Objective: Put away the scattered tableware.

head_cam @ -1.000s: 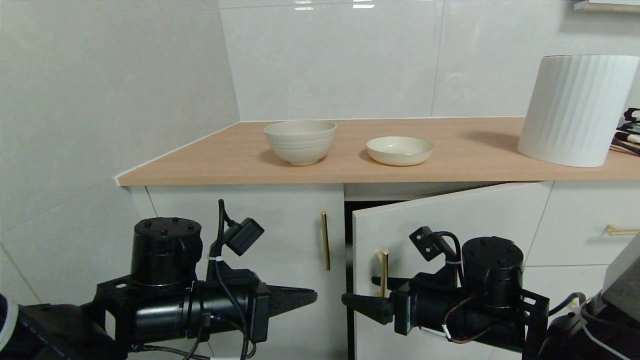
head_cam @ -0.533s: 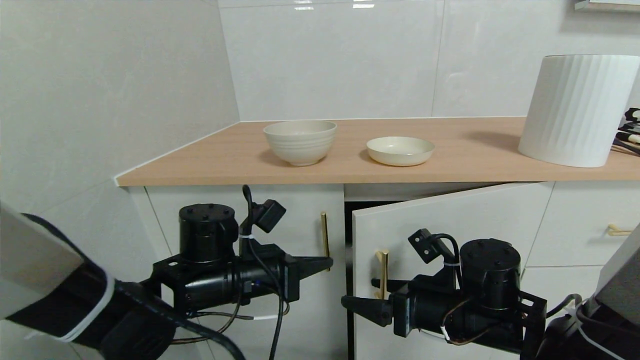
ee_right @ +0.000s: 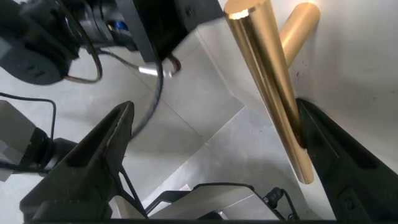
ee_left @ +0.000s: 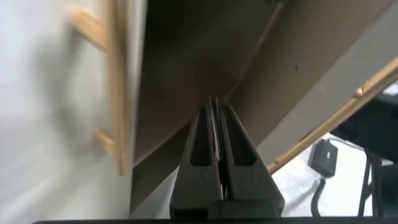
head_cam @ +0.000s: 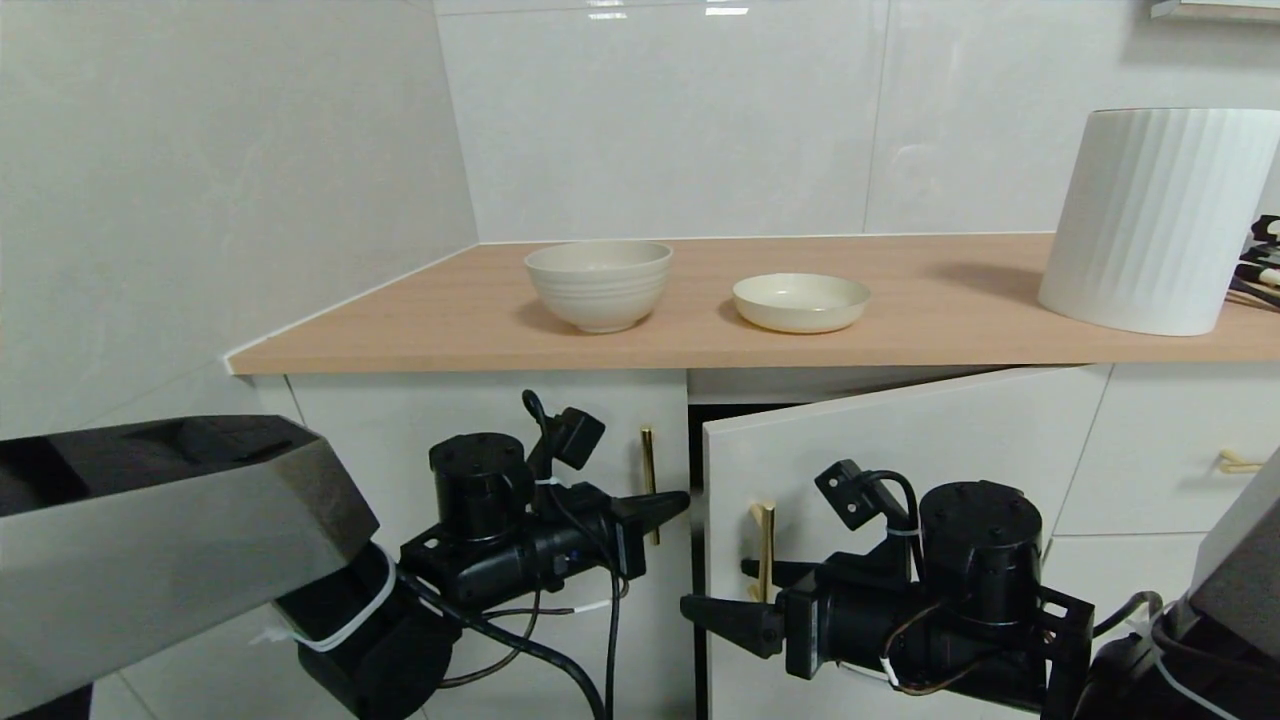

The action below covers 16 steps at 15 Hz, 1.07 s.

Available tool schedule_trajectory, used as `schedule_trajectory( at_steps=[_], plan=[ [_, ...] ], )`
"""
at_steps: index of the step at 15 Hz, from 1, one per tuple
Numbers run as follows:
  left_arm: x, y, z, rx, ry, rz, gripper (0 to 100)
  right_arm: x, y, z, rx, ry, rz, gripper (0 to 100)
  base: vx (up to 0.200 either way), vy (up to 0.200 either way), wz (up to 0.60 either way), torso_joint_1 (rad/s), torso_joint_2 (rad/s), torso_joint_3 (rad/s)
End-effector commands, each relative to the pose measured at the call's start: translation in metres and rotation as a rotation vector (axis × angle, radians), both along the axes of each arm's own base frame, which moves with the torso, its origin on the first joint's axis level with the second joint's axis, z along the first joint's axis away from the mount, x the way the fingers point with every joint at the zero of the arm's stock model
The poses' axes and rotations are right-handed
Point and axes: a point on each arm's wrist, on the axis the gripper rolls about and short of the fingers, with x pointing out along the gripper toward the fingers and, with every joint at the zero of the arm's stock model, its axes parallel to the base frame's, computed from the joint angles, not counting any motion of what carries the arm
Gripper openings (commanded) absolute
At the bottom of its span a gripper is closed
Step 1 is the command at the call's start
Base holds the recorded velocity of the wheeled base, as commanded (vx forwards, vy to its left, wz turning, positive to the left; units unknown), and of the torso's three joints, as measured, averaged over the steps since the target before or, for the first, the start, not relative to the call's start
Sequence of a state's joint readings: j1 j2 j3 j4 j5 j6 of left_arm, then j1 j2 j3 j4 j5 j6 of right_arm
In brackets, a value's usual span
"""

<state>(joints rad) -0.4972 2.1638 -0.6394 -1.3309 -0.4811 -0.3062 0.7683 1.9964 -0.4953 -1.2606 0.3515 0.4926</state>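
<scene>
L gripper (head_cam: 683, 498), fingers pressed together, has pushed fwd to the gap by the ajar door (head_cam: 900, 440); R gripper (head_cam: 720, 590) spread astride its handle (head_cam: 765, 545). Bowl (head_cam: 598, 283) & dish (head_cam: 800, 301) sit on counter (head_cam: 950, 320); cupboard gets opened first, I reckon.

The container (head_cam: 1150, 220) is cut off by the head view's right edge, and the dark items (head_cam: 1262, 262) beside it are too cropped to identify. Inside the cabinet gap (head_cam: 695, 440) it is too dark to see. The left gripper (head_cam: 682, 498) covers the left handle's (head_cam: 647, 460) middle part, and the left wrist view shows that handle blurred.
</scene>
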Motion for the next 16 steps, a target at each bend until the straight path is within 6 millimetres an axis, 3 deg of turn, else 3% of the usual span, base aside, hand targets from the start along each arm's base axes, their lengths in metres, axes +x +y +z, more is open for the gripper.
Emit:
schedule_trajectory(
  at_steps=[1, 5, 10, 14, 16],
  plan=[
    [-0.003, -0.012, -0.011, 0.011, 0.019, -0.033, 0, 0.0, 0.0, 0.001, 0.004, -0.004, 0.003, 100, 0.0, 0.0, 0.0, 0.0, 0.0, 0.0],
    [-0.005, -0.035, -0.015, 0.003, -0.024, -0.012, 0, 0.0, 0.0, 0.002, 0.007, -0.008, 0.003, 100, 0.0, 0.0, 0.0, 0.0, 0.0, 0.0],
    [-0.011, -0.046, -0.015, -0.016, -0.047, -0.047, 0, -0.001, -0.004, 0.002, 0.001, -0.017, -0.01, 100, 0.0, 0.0, 0.0, 0.0, 0.0, 0.0],
    [-0.013, -0.05, -0.014, -0.029, -0.066, -0.059, 0, 0.001, -0.013, 0.006, 0.007, -0.03, -0.035, 100, 0.0, 0.0, 0.0, 0.0, 0.0, 0.0],
    [-0.016, -0.055, -0.014, -0.032, -0.068, -0.078, 0, 0.004, -0.031, 0.009, -0.034, -0.094, -0.089, 100, 0.0, 0.0, 0.0, 0.0, 0.0, 0.0]
  ],
)
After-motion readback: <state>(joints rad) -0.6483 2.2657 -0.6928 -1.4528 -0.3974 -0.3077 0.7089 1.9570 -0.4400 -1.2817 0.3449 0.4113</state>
